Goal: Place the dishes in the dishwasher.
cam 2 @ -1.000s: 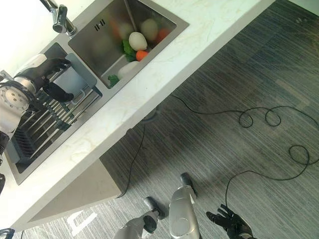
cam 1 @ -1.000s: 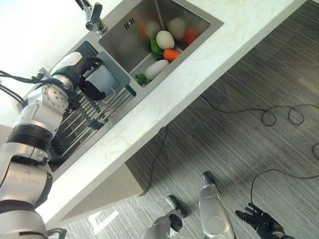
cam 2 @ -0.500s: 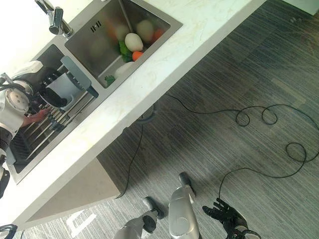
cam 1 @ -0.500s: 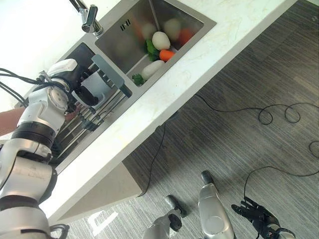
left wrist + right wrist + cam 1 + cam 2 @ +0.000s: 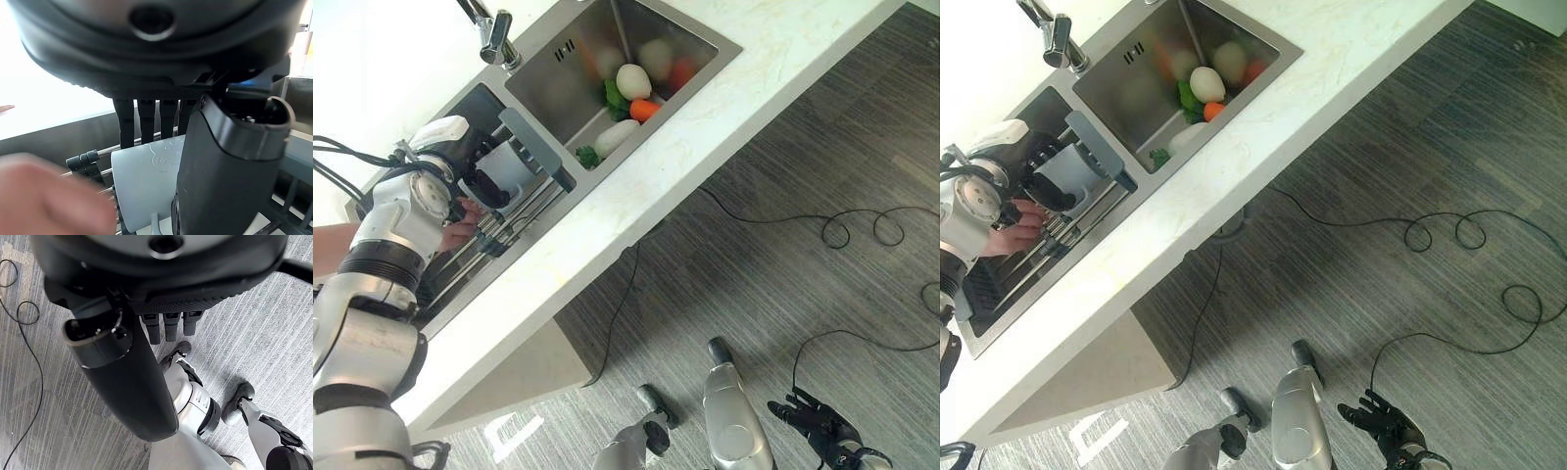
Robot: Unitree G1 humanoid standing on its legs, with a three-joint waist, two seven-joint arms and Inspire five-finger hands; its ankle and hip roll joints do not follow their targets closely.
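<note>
From the head views, the left hand (image 5: 481, 166) grasps a pale blue cup (image 5: 507, 168) over the dish rack (image 5: 514, 220) at the counter's (image 5: 705, 117) far-left end, where a person's hand (image 5: 1013, 235) reaches in. The left wrist view shows fingers (image 5: 146, 120) and thumb wrapping that cup (image 5: 144, 186); lifting it up out of the rack, clear of the person, seems wise. In the right wrist view the right hand (image 5: 127, 377) hangs relaxed above the floor (image 5: 44, 431).

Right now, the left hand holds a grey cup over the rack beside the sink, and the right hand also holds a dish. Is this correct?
Not quite. The left hand does hold the grey cup over the rack beside the sink, but the right hand holds nothing: the right wrist view shows it open above the floor.
</note>
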